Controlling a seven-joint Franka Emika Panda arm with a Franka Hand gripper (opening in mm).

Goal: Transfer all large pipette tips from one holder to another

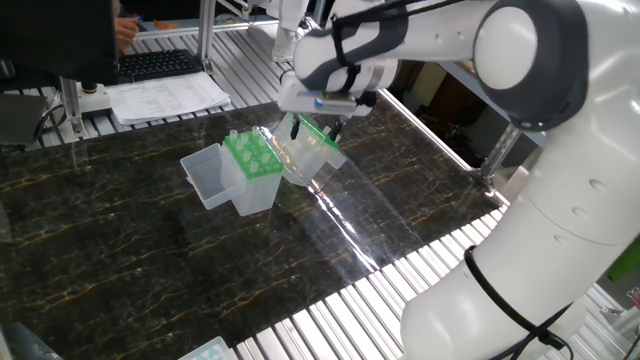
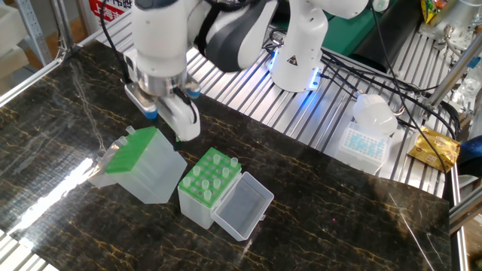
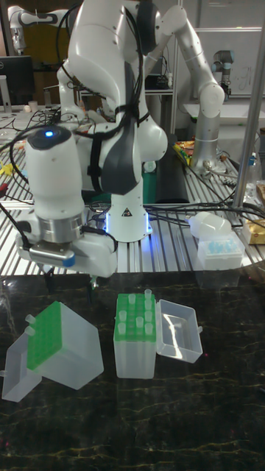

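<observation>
The white two-finger gripper is held above the tilted clear plastic holder with a green perforated top plate, over its far edge. Its fingers are parted and not closed on anything. To the right, an upright clear holder with a green plate is seen on the dark marble-patterned table, its clear hinged lid laid open. The large pale-green pipette tips are seated in this upright holder.
</observation>
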